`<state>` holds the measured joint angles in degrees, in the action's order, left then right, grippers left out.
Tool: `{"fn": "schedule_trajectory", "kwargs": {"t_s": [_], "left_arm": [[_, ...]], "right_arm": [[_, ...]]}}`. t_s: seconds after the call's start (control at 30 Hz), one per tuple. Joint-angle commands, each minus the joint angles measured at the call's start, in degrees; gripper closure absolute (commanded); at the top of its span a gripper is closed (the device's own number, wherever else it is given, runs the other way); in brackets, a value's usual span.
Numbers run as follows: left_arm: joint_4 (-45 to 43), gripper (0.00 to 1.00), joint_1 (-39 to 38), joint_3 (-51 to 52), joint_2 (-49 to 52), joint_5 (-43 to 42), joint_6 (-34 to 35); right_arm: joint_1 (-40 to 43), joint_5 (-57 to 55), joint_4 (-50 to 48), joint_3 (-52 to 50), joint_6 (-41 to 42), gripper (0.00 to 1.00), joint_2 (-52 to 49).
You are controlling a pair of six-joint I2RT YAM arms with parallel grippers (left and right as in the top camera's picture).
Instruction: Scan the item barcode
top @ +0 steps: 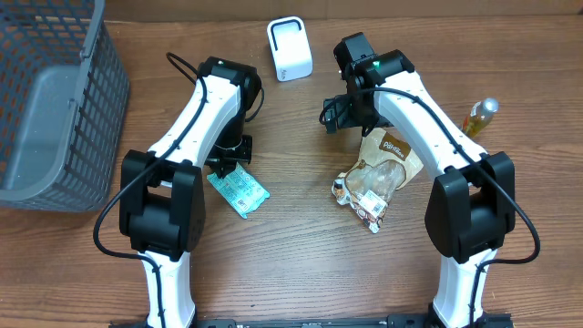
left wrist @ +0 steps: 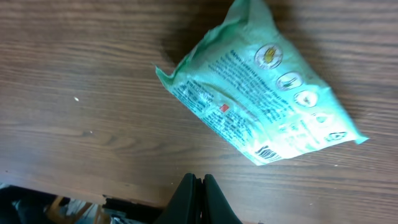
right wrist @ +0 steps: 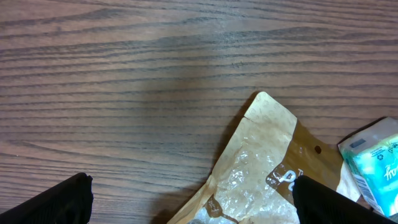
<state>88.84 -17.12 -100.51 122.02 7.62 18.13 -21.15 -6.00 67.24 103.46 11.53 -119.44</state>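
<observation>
The left gripper (left wrist: 198, 180) is pressed fully closed with nothing between its fingers, and hangs over bare wood near the pale green, printed plastic packet (left wrist: 267, 93). That packet lies flat on the brown wood-grain tabletop (top: 301, 273), printed side up and apart from the fingers. Overhead it sits at an angle just in front of the left arm's wrist. A dark patch of print at its lower edge may be the barcode, but the view is too blurred to be sure.

The right gripper (right wrist: 191, 183) is spread wide and holds nothing. Its dark fingers (right wrist: 56, 202) frame the top corner of a crumpled brown paper bag with a clear window (right wrist: 261, 168), which lies on the wood below them. A light blue and white pack (right wrist: 373, 158) rests against the bag's far side.

A small white box-shaped scanner (top: 289, 47) stands upright at the back of the tabletop, between the two arms and well apart from both packets. A grey plastic mesh basket (top: 55, 100) sits at the left edge, and a small yellow bottle (top: 480, 117) lies at the right.
</observation>
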Motion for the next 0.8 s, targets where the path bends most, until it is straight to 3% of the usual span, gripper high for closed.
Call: {"fn": "schedule_trajectory", "kwargs": {"t_s": [0.0,0.27,0.67,0.77], "left_arm": [[-0.28,0.96,-0.37,4.96,0.24,0.17,1.70],[-5.60,0.96,-0.96,14.32,0.24,-5.01,2.01],[-20.39,0.93,-0.90,14.75,0.22,-22.27,2.49],[-26.60,0.92,-0.55,14.32,0.22,-30.53,3.04]], "right_arm": [[0.00,-0.42,-0.15,0.83,-0.04,0.00,0.15],[0.00,-0.42,-0.15,0.83,-0.04,0.00,0.15],[0.00,-0.42,-0.15,0.83,-0.04,0.00,0.15],[0.00,-0.42,-0.15,0.83,-0.04,0.00,0.15]]}}
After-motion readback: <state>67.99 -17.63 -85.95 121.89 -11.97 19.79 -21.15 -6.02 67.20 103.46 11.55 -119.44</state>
